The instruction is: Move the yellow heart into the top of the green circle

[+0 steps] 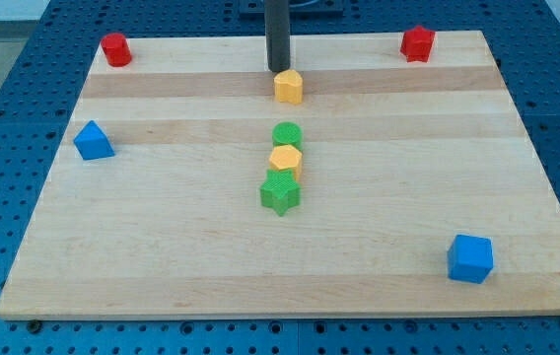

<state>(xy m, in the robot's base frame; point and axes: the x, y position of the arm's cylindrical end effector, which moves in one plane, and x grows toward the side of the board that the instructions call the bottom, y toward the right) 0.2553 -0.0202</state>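
Pale wooden board [162, 256] lies on a blue perforated table [4, 99], and 8 small blocks sit on it. At the top centre of the board is the yellow heart [289, 87], and my tip [277, 70] stands just at its 11 o'clock, touching or nearly touching the upper left edge; the exact contact cannot be made out. The rod is a plain dark shaft with no jaws, so it holds nothing and only bears against things from the side.

At 6 o'clock from the yellow heart, a clear gap below it, is the green circle [287, 136]. This green circle heads a tight column of 3 blocks: a yellow hexagon [286, 160] touches it from 6 o'clock, and a green star [280, 192] sits against the hexagon's lower edge, slightly toward the view's left.

Farther out, a red cylinder [115, 49] stands at the board's top left corner, at about 9 o'clock from my tip, and a red block [417, 43], its shape unclear, at the top right corner, at about 3 o'clock. A blue triangle [93, 141] lies near the left edge, at 9 o'clock from the green circle. A blue cube [470, 258] rests near the bottom right, at 4 o'clock from the green star and well apart from it.
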